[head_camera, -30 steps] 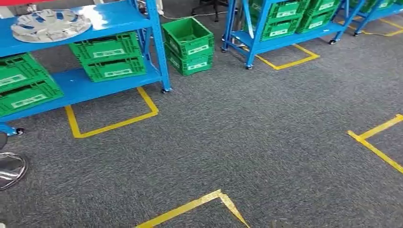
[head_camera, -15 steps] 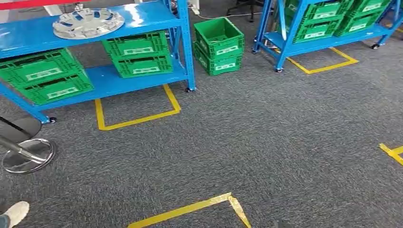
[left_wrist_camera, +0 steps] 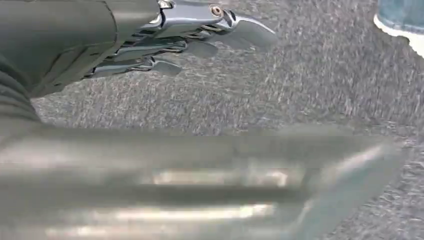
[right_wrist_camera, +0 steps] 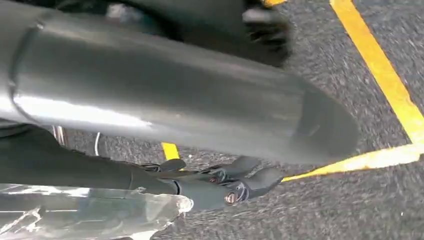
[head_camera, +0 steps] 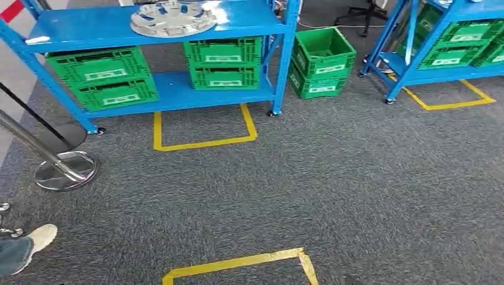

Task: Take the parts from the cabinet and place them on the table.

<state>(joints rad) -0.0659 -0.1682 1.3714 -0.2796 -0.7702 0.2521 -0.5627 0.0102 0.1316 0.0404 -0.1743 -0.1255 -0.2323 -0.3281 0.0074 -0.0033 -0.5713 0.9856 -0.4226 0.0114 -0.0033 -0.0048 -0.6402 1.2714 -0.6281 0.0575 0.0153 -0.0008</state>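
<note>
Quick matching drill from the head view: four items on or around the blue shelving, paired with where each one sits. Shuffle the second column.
Things:
1. silver wheel cover
2. lone green crate stack
3. chrome stanchion base
4. white shoe

Places:
A. carpet, between the two blue racks
B. top shelf of the blue rack
C. lower left corner of the view
D. carpet, left of the yellow tape outline

Pairs: 1-B, 2-A, 3-D, 4-C
</note>
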